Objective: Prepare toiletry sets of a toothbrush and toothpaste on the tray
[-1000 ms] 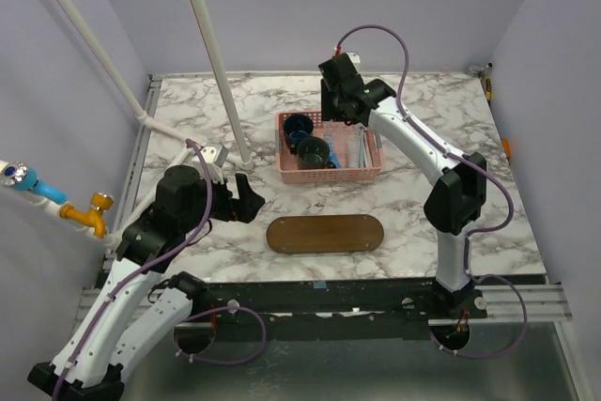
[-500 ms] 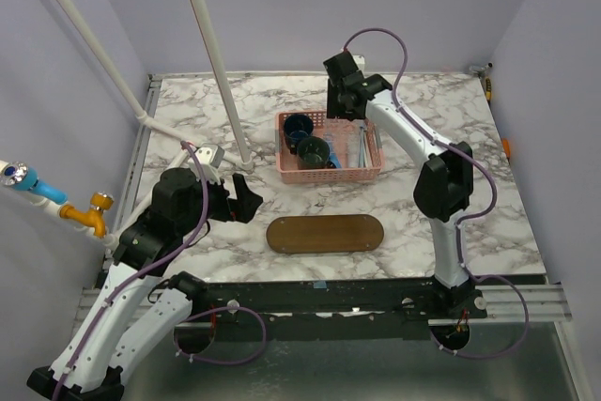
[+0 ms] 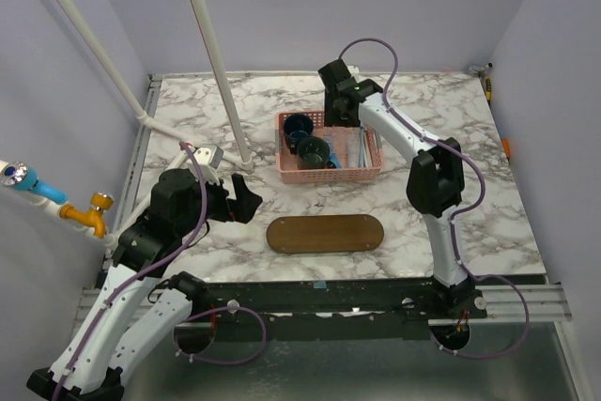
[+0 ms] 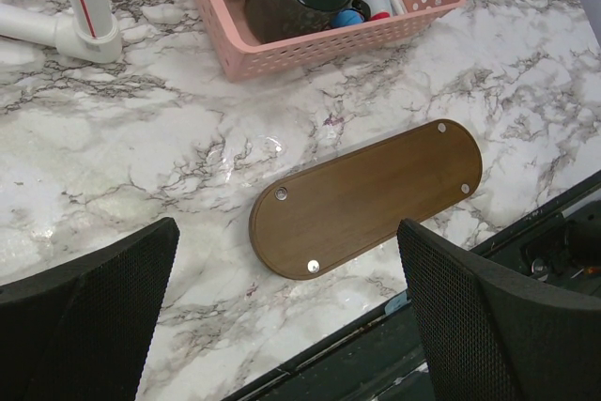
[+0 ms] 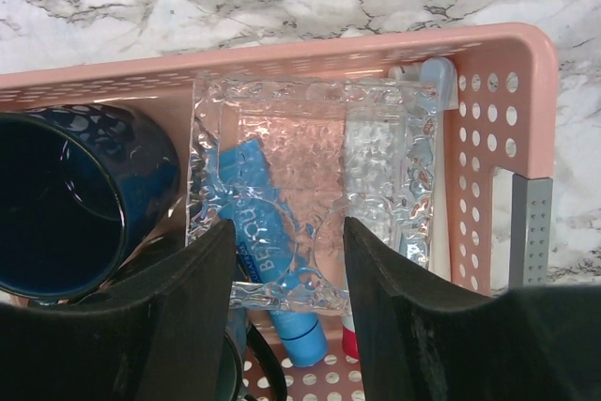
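Blue toothpaste tube (image 5: 255, 227), white lettering illegible, pink basket (image 5: 376, 45)

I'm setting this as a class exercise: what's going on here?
The right gripper hangs open over the pink basket, just above a clear bubbled wrapper covering a blue toothpaste tube. The left gripper hovers open and empty near the wooden tray, which holds nothing yet.

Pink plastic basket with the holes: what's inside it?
Two dark blue-green cups, a clear bubbly plastic sheet over a blue toothpaste tube, and a white toothbrush by the wall. Anything beneath the cups is hidden.
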### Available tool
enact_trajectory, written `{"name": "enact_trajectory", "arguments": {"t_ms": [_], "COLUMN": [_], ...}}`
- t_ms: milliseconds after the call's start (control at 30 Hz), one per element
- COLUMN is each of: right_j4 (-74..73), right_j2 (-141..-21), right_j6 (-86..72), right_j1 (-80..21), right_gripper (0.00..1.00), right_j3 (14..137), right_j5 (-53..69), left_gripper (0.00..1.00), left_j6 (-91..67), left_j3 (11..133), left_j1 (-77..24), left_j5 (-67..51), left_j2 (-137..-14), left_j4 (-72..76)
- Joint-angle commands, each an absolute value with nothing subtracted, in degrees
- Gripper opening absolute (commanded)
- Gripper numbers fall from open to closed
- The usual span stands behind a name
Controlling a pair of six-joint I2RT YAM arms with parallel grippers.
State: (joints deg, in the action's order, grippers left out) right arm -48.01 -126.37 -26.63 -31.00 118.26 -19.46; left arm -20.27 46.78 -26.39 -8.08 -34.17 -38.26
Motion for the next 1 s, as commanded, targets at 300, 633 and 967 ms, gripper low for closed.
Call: {"name": "enact_trajectory", "arguments": {"t_ms": [300, 633, 967], "right_j4": [-49.2, -48.9, -48.5], "right_j2": [-129.8, -129.5, -126.1], "right_j6": [-29.2, -29.1, -29.7], "right_j1": [-29.6, -29.4, -29.4], "right_gripper": [0.45, 0.27, 0.0], "right_j3": [120.3, 119.0, 118.7], "right_j5": [-19.2, -18.1, -17.2], "left_gripper": [0.99, 0.99, 0.99], "left_j6": [-19.5, -19.5, -19.5], "left_j3": [46.8, 46.9, 46.8], "left_j1": [-26.7, -26.7, -26.7], "left_j5": [-6.9, -7.0, -6.7], "left_j2": [-34.4, -35.0, -34.9], "left_j4": [-37.8, -37.8, -37.9]}}
